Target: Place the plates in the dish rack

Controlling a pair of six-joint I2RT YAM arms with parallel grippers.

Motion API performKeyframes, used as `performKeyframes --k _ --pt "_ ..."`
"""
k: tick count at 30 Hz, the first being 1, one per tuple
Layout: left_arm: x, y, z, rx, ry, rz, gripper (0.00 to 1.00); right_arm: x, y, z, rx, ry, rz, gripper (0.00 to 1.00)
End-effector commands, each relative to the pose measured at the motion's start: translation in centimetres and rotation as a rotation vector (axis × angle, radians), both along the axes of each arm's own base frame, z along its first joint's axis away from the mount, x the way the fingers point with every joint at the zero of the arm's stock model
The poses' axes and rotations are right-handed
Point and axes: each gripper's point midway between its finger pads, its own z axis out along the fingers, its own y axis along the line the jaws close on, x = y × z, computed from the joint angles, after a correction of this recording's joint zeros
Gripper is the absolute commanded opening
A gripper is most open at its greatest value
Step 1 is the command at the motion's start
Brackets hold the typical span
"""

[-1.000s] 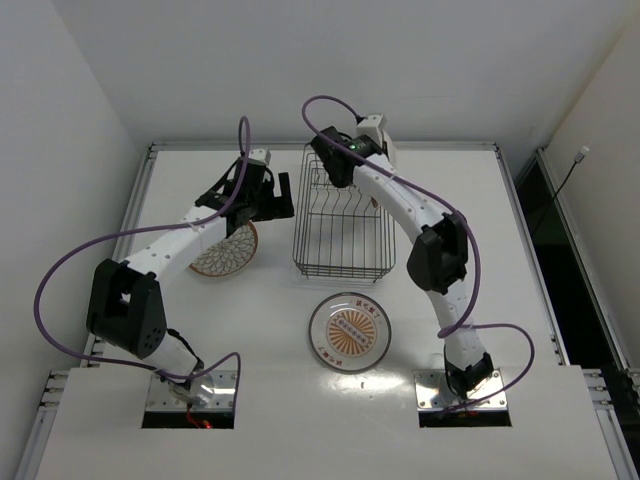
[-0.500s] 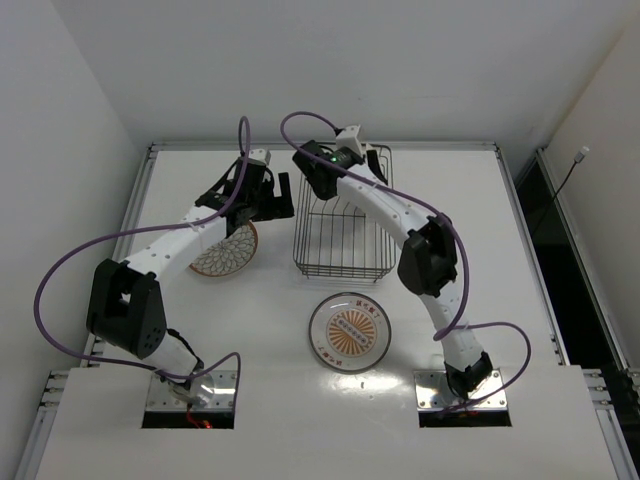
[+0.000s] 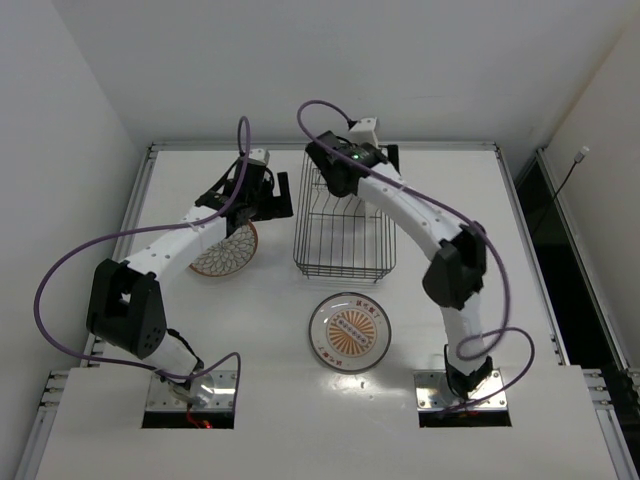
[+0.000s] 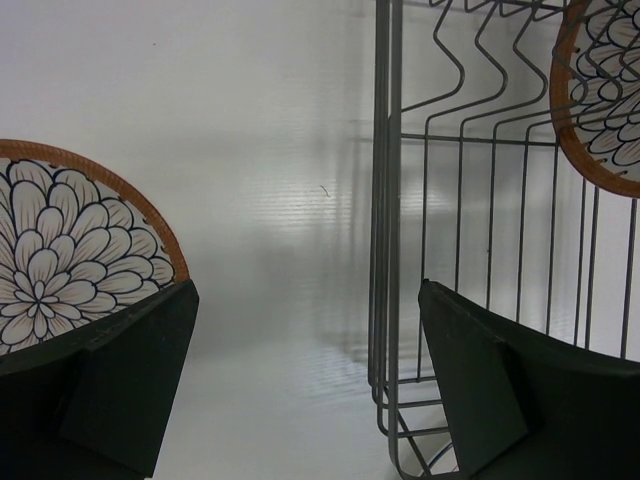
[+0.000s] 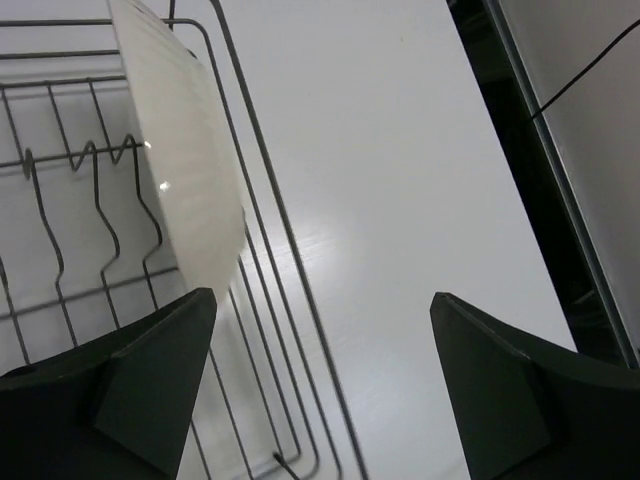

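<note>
From above, the dish rack [image 3: 343, 225] sits mid-table with its long side running away from the arm bases. A scale-patterned plate [image 3: 225, 250] lies flat just beside its left wall. A medallion plate [image 3: 349, 332] lies flat near its front end. Neither is loaded yet. The left gripper [image 3: 272, 198] hovers between the scale-patterned plate and the rack, likely placed to take that plate next. The right gripper [image 3: 380, 155] hangs over the rack's far end.

In the left wrist view, the left fingers [image 4: 130, 380] are spread wide with nothing between them. A racked plate [image 4: 600, 90] shows its pattern through the wires.

In the right wrist view, those jaws also gape empty. The racked plate stands on edge with its white back showing, at the right side wall, so the other slots stay free.
</note>
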Motion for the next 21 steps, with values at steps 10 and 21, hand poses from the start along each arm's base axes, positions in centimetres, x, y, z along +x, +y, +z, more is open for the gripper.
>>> performKeyframes --k 10,21 --pt "1.2 1.7 -0.4 0.066 -0.014 0.074 0.92 -15.9 -1.3 1.5 0.665 -0.036 0.398 0.92" --pt "1.2 1.6 -0.8 0.064 -0.004 0.067 0.92 -27.3 0.1 -13.0 1.144 0.182 0.389 0.89"
